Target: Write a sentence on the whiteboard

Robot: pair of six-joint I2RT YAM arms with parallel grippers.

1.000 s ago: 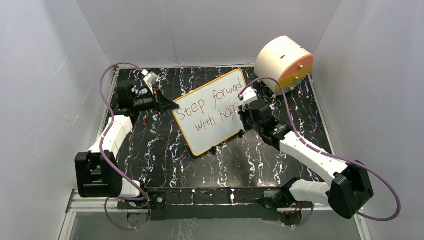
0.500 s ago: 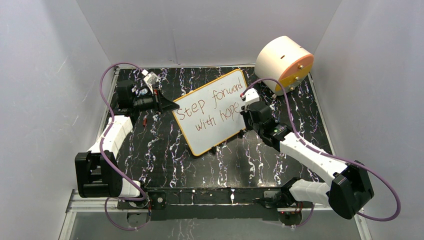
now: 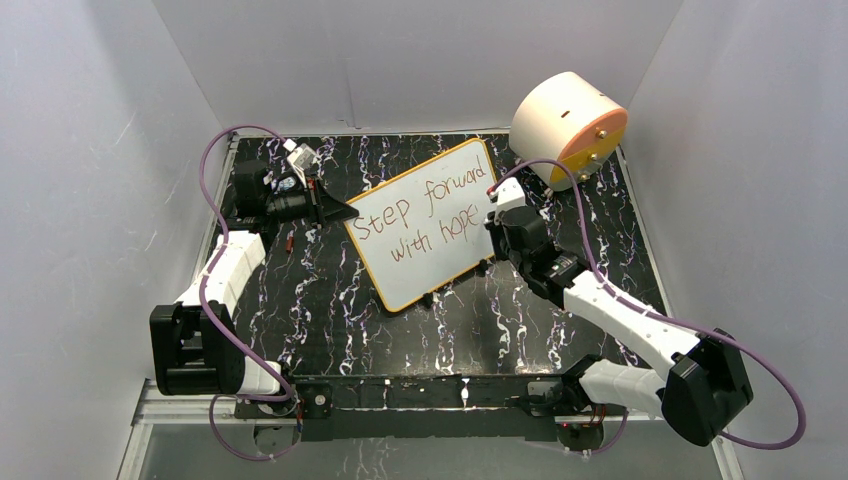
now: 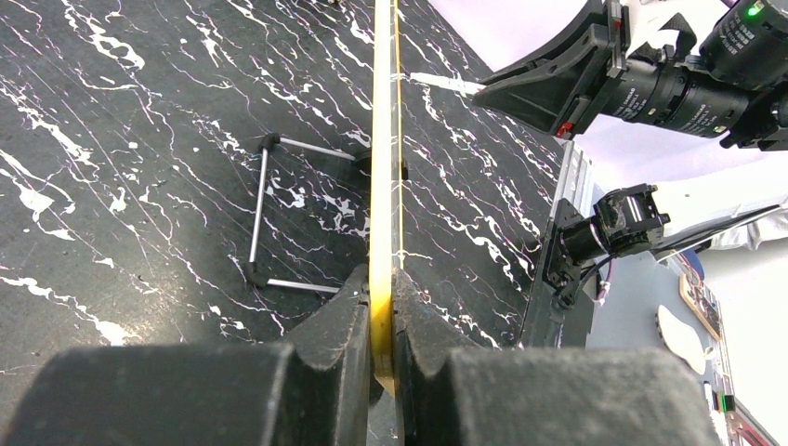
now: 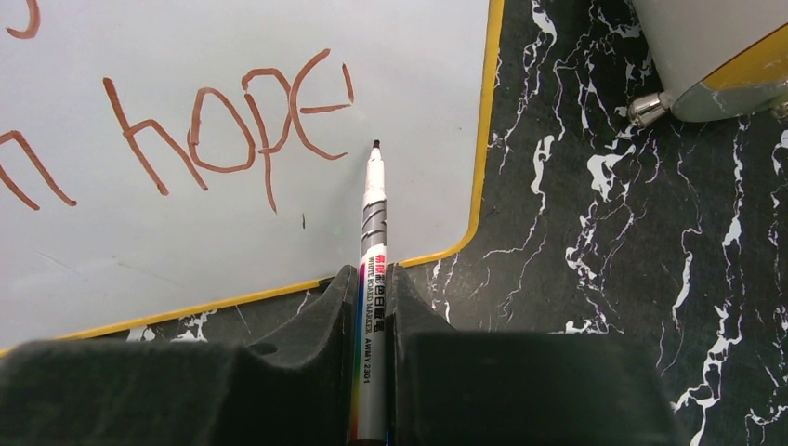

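The top camera looks down from above and behind the arm bases over the whole table. The left wrist camera sights close, edge-on along the whiteboard. The right wrist camera looks close along its marker onto that board's face, which all three views share.

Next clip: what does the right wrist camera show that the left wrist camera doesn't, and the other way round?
Only the right wrist view: the word hope just left of the marker's tip, plus a corner of the drum. Only the left wrist view: the left gripper pinching the whiteboard, seen edge-on, and its wire stand. Both: the marker clamped in the right gripper, the whiteboard's yellow frame and the black marbled table.
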